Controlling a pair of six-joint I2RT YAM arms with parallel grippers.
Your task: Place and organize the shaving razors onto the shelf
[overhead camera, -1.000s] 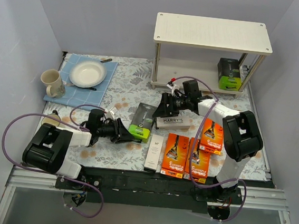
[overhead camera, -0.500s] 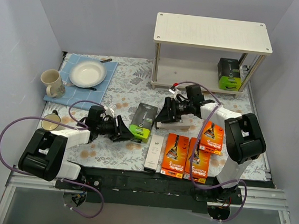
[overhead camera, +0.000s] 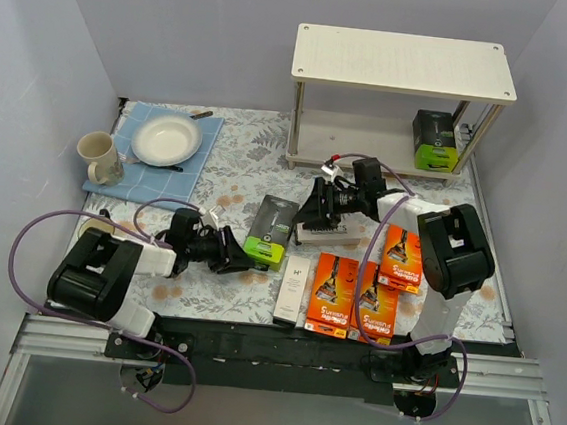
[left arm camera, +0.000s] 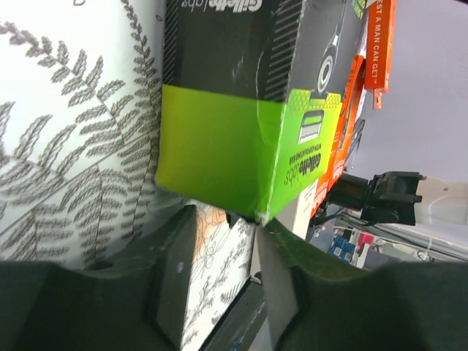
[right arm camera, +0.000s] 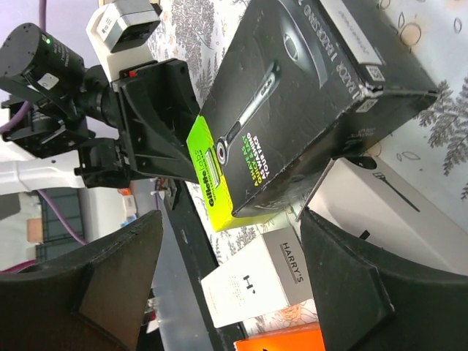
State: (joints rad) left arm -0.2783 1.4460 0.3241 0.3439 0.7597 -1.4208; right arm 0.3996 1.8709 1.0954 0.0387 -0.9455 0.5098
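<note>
Beyond the left arm: beige ceramic mug (overhead camera: 96, 154), then white round plate (overhead camera: 167, 139) on a blue cloth mat (overhead camera: 193, 169). All are well apart from both tools.

Left gripper (overhead camera: 237, 252): low over the leaf-print tablecloth (overhead camera: 239, 153), fingers (left arm camera: 175, 270) spread. The black flat box with a lime-green end (overhead camera: 270, 231) lies flat directly ahead of it. The wrist view puts the box's lime corner at the mouth of the gap between the tips. Contact: can't tell.

Slim white Harry's box (overhead camera: 293, 289) lies flat to the right of that gripper, toward the bases, just beside the black box's lime end.

Right gripper (overhead camera: 311, 215): fingers (right arm camera: 121, 263) wide apart, pinching nothing. It is tilted down over the left end of the grey Harry's box (overhead camera: 337, 235), which lies flat beneath it. The black box is just to this gripper's left.

Three bright orange flat boxes (overhead camera: 332, 290) lie on the base side of the right gripper. Two sit side by side, touching. The third orange box (overhead camera: 401, 256) is just right of them, under the right forearm.

Two-tier pale wood shelf on thin metal legs (overhead camera: 405, 62) stands beyond the right gripper. A second black-and-lime box (overhead camera: 434, 140) sits at the right end of its lower board.
</note>
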